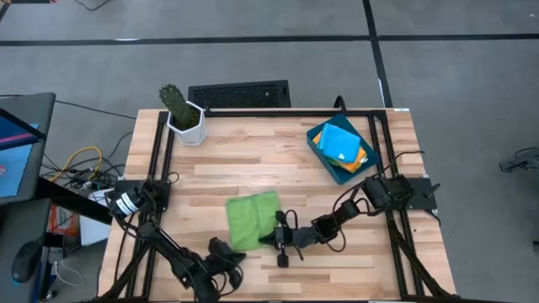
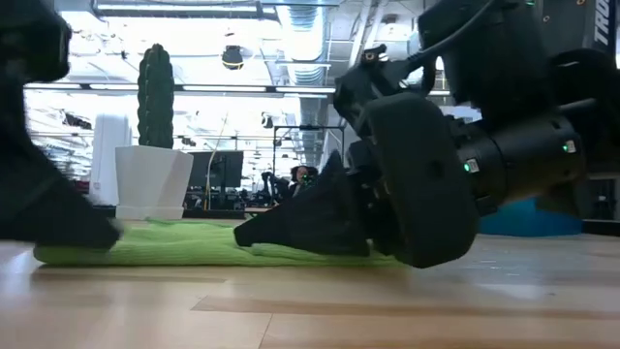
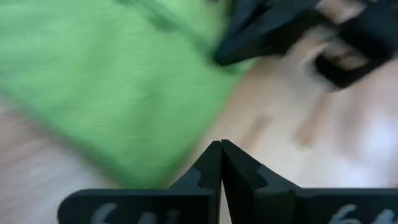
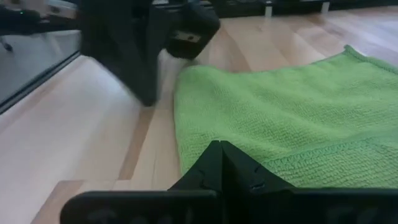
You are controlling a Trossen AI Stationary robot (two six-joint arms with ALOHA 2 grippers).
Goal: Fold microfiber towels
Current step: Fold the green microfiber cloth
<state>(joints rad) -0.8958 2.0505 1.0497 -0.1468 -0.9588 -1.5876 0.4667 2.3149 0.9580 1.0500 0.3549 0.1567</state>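
One lime green towel (image 1: 253,219) lies flat on the table (image 1: 253,160), already doubled into a compact, roughly square pad with layered edges showing at its near side, so I judge this cloth to be well into its fold, perhaps one fold short of done or ready to be carried off. Taking this towel as the landmark: the right hand (image 1: 282,238) sits at its edge on the side facing the right arm, low against the table, fingers pressed together on the cloth. The left hand (image 1: 226,250) rests just off the towel's near corner, fingers closed tight on nothing that shows. Only the right hand grips the cloth at this moment.

Well away from the towel, toward the far right corner of the table, stands the dark-blue tray (image 1: 318,145). Inside it lies a stack of towels: a bright blue towel (image 1: 339,141) on top, with an orange towel (image 1: 363,156) and a sliver of yellow peeking out beneath. Whether those are neatly folded I cannot tell. The second lime green one is not visible. A potted cactus (image 1: 178,109) stands beyond the towel at the table's far left edge.
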